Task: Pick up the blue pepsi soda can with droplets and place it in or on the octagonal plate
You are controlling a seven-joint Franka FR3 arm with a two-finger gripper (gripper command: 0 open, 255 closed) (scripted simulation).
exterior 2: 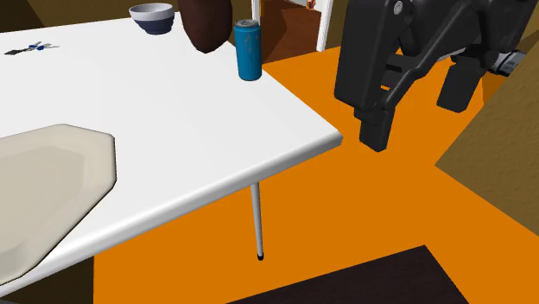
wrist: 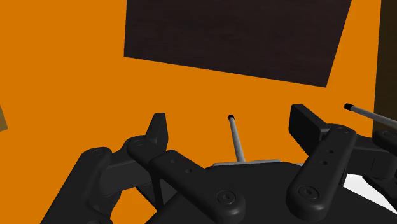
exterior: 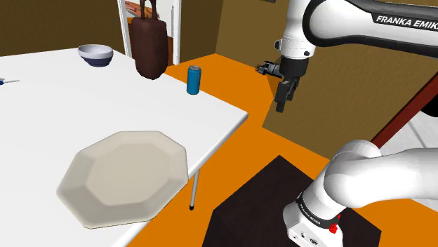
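Black gripper (exterior: 283,100) hung wide, fingers empty.
Blue soda can (exterior: 194,80) stood upright on white table (exterior: 56,105), apart from beige octagonal plate (exterior: 123,175).

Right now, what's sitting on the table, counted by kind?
Blue can: 1
Octagonal plate: 1
Bowl: 1
Dark brown bag-like thing: 1
Small blue item, too small to identify: 1
Total: 5
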